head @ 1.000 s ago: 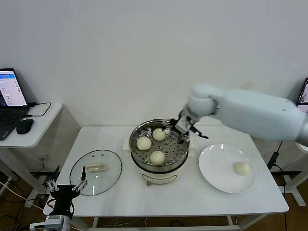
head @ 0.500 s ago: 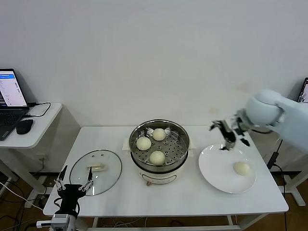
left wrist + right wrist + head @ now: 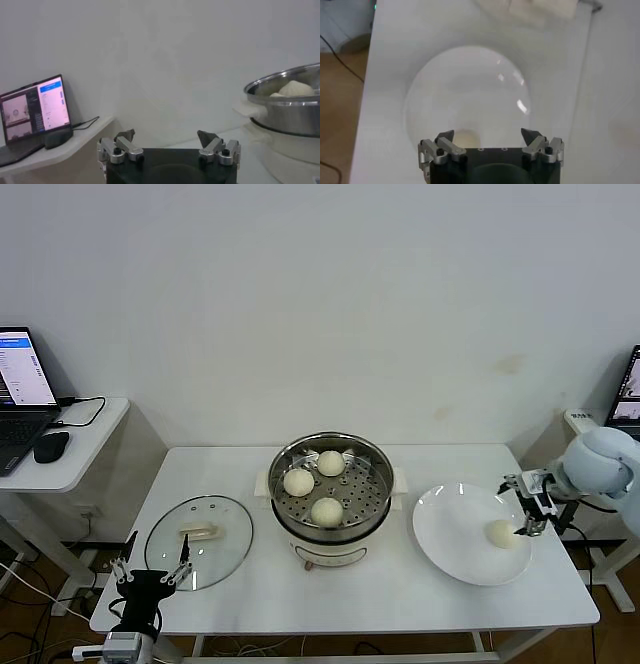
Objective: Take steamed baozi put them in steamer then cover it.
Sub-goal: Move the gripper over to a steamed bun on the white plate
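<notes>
Hovering over plate (image 3: 450,549), right gripper (image 3: 531,506) spread wide above last baozi (image 3: 501,533); three baozi in steamer (image 3: 330,484). Left gripper (image 3: 150,568) parked, spread, empty.

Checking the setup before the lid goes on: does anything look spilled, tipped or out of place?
Nothing stands out. Three cream-white buns sit in the upright steel steamer, one bun lies on the white plate by the open right gripper, and the glass lid lies flat near the open left gripper.
</notes>
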Available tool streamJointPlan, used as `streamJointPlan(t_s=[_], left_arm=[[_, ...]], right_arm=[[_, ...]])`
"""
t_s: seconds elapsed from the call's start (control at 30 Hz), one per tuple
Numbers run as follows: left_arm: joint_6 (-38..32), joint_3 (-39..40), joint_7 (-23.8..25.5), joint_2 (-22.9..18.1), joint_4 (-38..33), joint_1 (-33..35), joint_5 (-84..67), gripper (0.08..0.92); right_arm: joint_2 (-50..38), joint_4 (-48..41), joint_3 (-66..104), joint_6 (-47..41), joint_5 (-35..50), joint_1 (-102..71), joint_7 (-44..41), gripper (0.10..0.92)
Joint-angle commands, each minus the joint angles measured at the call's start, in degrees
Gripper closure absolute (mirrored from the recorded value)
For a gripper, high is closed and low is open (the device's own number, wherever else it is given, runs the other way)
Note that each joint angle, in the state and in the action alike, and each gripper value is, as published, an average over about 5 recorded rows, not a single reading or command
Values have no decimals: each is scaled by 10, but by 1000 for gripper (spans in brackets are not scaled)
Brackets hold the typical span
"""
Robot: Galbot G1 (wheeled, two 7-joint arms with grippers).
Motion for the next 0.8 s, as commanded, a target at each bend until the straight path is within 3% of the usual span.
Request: streamJointPlan(t_s=[0.03,0.8], left_arm=[[2,-10,1,0,-4,3,0,177],[3,-7,2,-10,1,3,9,177]], right_arm=[[47,-139,171,43,-96,-198,-3,203],[194,-291,157,55,-132,-147,10,203]])
